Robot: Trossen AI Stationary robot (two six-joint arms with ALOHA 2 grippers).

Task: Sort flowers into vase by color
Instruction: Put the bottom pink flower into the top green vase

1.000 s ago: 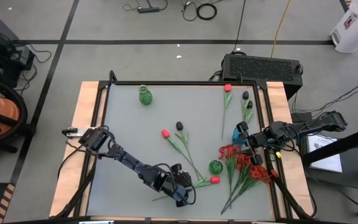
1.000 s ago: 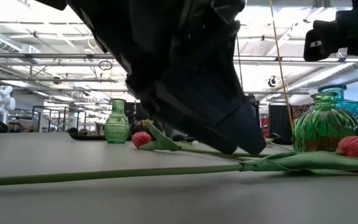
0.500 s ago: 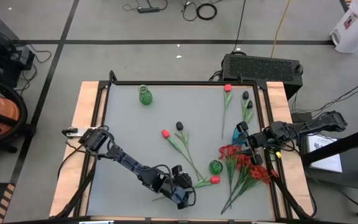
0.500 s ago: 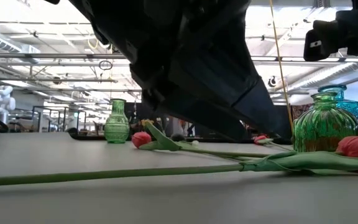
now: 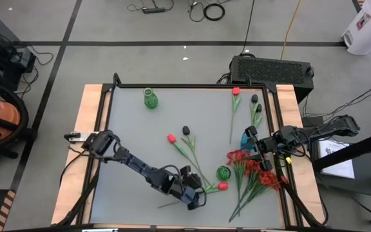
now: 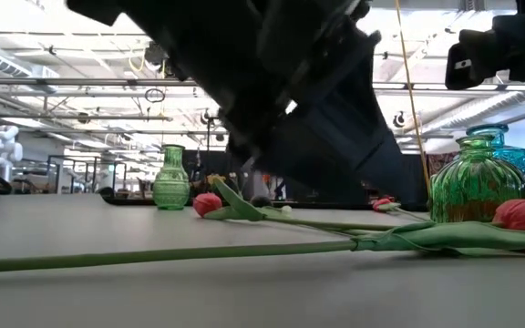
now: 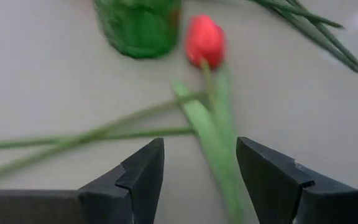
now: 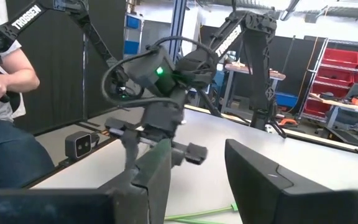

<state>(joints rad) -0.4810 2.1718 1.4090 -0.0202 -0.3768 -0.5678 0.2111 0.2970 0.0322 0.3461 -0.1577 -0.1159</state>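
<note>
The left hand (image 5: 197,198) was held low near the front edge of the surface (image 5: 134,142), its fingers (image 7: 143,177) spread open and empty. Just ahead of it a red tulip (image 7: 205,40) lay on its side, its green stem (image 7: 213,134) and leaf running back between the open fingers without being touched. A round green vase (image 5: 223,173) stood upright just beyond that bud.

The right hand (image 5: 261,146) was held above the right side of the surface, over a bushy bunch of small red blossoms (image 5: 257,173) lying near the front right corner. Its fingers (image 8: 157,171) were parted with nothing seen between them. A blue vase (image 5: 245,138) stood just beside it.

Toward the middle, a second red tulip (image 5: 171,138) and a black tulip (image 5: 186,130) lay side by side. Another red tulip (image 5: 236,91) and two black tulips (image 5: 255,99) lay near the back right corner. A slim green vase (image 5: 150,98) stood upright near the back edge.

A person (image 8: 5,99) was seen beyond the surface in the right wrist view.
</note>
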